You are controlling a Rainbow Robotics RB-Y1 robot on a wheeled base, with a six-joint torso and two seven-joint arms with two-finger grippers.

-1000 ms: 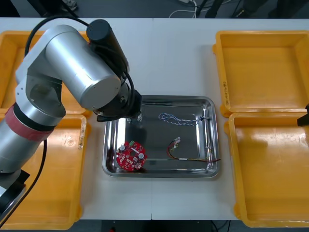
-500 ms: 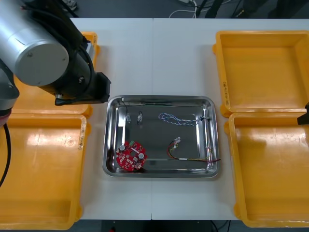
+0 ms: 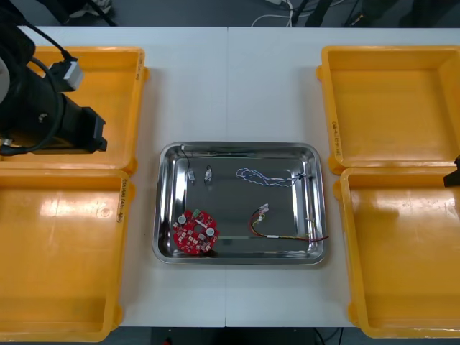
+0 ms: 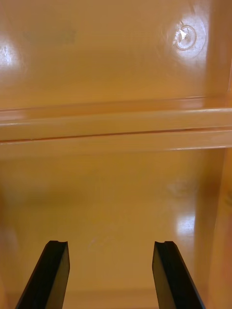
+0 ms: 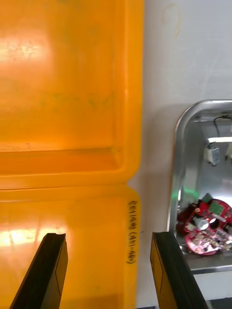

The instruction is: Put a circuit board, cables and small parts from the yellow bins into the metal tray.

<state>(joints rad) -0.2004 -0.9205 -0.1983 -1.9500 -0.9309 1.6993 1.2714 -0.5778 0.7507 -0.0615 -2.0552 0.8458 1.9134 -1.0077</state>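
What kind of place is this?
Likely a robot lab or electronics workbench: yellow bins, a metal tray holding a circuit board and cables, with the left gripper and right gripper open over the bins.

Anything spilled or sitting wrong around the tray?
Nothing spilled: circuit board, cables and small metal parts lie inside the metal tray. Only the red and yellow cable's end reaches the right rim. The left gripper hangs over left bins.

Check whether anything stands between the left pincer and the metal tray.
Nothing visible does. The open left pincer hovers over the left yellow bins; only their rim and a bare strip of table separate it from the metal tray.
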